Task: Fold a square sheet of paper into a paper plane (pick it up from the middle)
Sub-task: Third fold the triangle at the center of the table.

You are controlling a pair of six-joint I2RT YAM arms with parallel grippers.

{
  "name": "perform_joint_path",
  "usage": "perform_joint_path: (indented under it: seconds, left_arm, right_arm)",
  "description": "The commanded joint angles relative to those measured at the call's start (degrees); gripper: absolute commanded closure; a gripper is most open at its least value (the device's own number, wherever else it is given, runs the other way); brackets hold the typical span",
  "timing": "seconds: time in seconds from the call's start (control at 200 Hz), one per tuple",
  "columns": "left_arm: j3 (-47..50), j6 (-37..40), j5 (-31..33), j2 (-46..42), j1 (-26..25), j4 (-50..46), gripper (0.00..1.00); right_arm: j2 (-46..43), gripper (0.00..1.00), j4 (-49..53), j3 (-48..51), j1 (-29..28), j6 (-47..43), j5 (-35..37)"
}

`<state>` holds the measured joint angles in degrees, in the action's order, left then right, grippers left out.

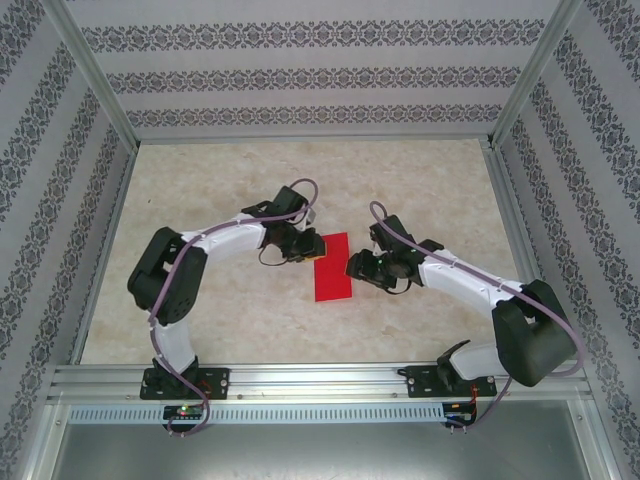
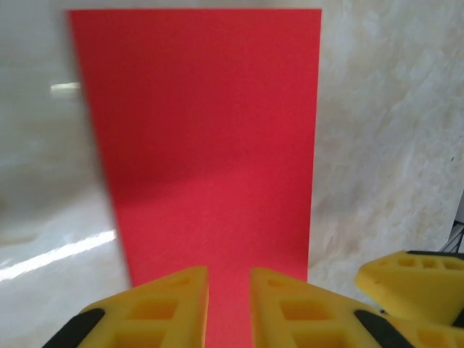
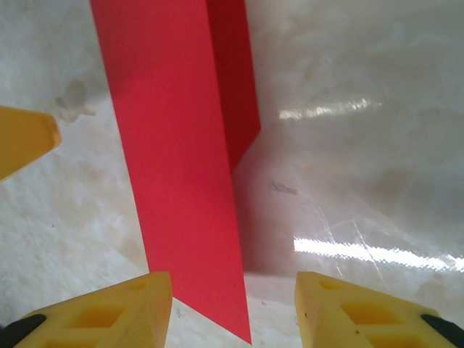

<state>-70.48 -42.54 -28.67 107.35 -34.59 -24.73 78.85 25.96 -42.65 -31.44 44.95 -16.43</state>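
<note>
No legible text, label, brand or number — nothing readable anywhere

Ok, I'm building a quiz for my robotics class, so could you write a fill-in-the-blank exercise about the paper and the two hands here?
1. The sheet of paper on the table is ___ in colour.
2. In the top view the sheet lies ___ the left hand and the right hand.
3. The left hand's fingers and the right hand's fingers are ___ in colour.

Missing words: red; between; yellow.
</note>
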Motion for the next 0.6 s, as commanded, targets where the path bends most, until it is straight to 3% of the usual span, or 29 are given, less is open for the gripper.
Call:
perform_joint_path:
  seconds: [0.0, 0.27, 0.594]
  left_arm:
    - [-2.62, -0.98, -0.86, 2.31, -1.22, 2.51, 0.79]
    - [-2.33, -0.9, 1.18, 3.94, -1.27, 1.43, 0.81]
    - [-1.95, -0.56, 1.85, 4.82, -1.27, 1.17, 0.82]
  right_arm:
    - [-0.74, 0.51, -3.24, 2.1, 0.17, 2.38, -2.65]
    - [0.36, 0.5, -6.96, 5.12, -0.7, 3.67, -6.01]
    - [1.39, 0.56, -14.8, 8.0, -2.59, 9.09, -9.92]
